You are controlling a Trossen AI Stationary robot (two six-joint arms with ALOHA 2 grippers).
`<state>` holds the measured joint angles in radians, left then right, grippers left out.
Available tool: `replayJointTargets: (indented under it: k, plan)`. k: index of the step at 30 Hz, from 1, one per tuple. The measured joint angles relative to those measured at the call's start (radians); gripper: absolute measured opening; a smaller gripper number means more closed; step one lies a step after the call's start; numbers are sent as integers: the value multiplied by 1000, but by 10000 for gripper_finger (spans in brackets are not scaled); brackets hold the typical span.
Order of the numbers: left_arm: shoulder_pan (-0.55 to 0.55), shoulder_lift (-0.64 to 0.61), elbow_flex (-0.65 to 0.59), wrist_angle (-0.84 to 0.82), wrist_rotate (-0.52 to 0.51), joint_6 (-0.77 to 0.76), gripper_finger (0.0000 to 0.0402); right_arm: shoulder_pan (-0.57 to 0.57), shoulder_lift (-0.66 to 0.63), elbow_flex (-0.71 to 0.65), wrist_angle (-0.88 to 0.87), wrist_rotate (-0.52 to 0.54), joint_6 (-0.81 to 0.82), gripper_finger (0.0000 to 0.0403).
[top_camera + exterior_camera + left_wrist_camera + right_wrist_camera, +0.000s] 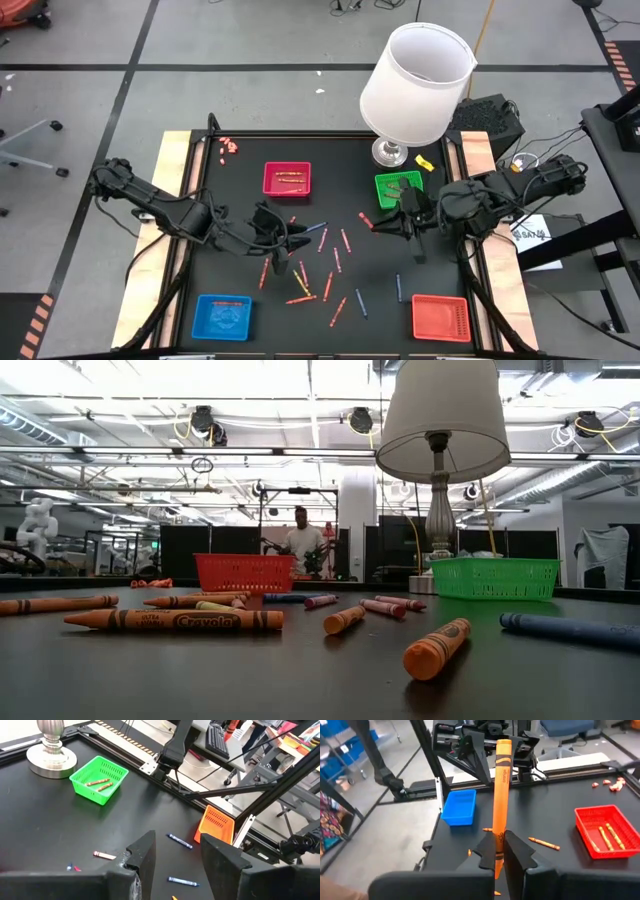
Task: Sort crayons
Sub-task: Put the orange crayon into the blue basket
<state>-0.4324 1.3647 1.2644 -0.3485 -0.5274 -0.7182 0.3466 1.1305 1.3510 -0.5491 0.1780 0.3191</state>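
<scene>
Where the black surface meets its left edge, a blue tray at the near corner with a crayon or two inside. Left claw poised over the middle-left of the surface, fingers parted with nothing between them, just above loose crayons. Those crayons scattered across the centre: red, orange and pink mostly, a few blue ones toward the right. Behind them, near the far edge, a red tray holding three yellow sticks. Small pink bits at the far left corner.

Right of centre, a green tray with two crayons inside, beside the metal base of a lamp with a white shade. Right claw just in front of the green tray, pinched tight on an orange crayon, gripped near one end so most of it sticks out past the fingertips. Yellow piece next to the lamp base. Orange-red tray at the near right corner.

Seen level across the surface, a person standing far back in the room.
</scene>
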Motion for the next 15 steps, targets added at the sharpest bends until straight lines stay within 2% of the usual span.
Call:
replayJointTargets:
  k: [6, 15]
  plan:
    - [0, 0, 0, 0, 0, -1, 153, 0, 0, 0, 0, -25, -79, 0]
    - [0, 0, 0, 0, 0, -6, 153, 0, 0, 0, 8, -25, -112, 0]
